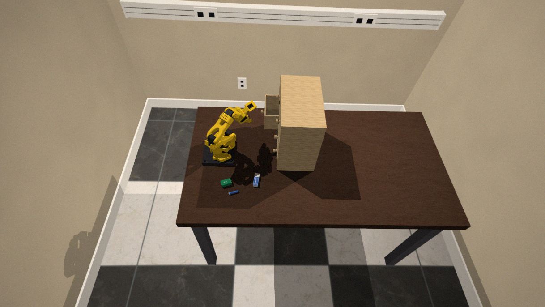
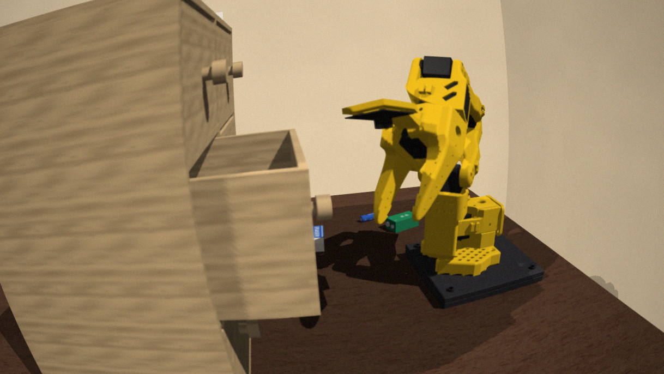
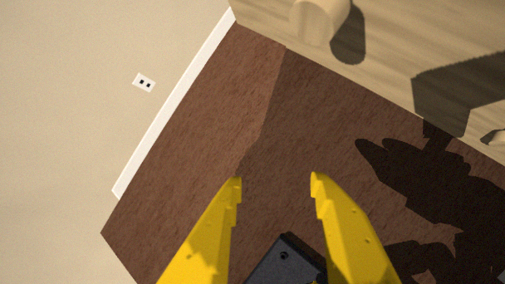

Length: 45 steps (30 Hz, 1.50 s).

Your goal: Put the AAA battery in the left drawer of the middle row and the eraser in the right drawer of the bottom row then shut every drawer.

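Dark table (image 1: 381, 159), exterior-only half-hidden eraser (image 2: 318, 231), wrist-only empty parted pincer (image 3: 274, 187)

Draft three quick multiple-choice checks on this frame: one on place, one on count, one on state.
1. Where is the AAA battery?
A. In the pulled-out drawer
B. On the table, near the green block
C. Between the jaws

2. How many drawers of the chest stand pulled out?
A. Two
B. None
C. One

3. How do the jaws stand?
A. Apart, with nothing between them
B. Shut on the eraser
C. Shut on a drawer knob

Key:
1 B: the top view shows it lying on the wood beside the green block.
2 C: only the middle-row left drawer juts out.
3 A: the wrist view shows only table and a corner of the arm's base through the gap.
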Motion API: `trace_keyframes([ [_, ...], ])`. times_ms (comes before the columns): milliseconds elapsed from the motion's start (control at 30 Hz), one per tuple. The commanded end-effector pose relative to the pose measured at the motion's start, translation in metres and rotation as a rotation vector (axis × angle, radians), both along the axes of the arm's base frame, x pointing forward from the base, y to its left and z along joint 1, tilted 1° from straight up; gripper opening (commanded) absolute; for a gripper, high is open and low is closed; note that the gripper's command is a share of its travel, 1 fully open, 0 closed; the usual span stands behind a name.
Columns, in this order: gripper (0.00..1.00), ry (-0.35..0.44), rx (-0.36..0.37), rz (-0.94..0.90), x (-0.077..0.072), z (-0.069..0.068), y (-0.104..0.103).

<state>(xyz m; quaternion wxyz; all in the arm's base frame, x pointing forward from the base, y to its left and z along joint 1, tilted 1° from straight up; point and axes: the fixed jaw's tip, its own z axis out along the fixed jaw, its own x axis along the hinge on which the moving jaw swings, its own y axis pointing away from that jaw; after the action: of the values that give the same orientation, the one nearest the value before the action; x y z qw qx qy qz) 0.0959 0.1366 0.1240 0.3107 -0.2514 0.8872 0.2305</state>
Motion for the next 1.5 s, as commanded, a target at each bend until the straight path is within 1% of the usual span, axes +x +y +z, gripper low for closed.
trace_keyframes([
  [0,0.21,-0.01,-0.081,0.049,-0.001,-0.002,-0.004],
  [400,0.21,-0.038,-0.332,0.275,-0.008,-0.008,-0.015],
  [467,0.21,-0.038,-0.332,0.275,-0.008,-0.008,-0.015],
  [533,0.21,-0.039,-0.358,0.302,-0.009,-0.008,-0.016],
  [1033,0.21,-0.039,-0.358,0.302,-0.009,-0.008,-0.016],
  [1133,0.21,-0.132,-0.267,0.276,-0.006,0.021,-0.014],
  [1233,0.21,-0.224,-0.176,0.25,-0.006,0.05,-0.015],
  [1333,0.21,-0.315,-0.084,0.223,-0.01,0.078,-0.02],
  [1467,0.2,-0.436,0.039,0.187,-0.019,0.113,-0.032],
])
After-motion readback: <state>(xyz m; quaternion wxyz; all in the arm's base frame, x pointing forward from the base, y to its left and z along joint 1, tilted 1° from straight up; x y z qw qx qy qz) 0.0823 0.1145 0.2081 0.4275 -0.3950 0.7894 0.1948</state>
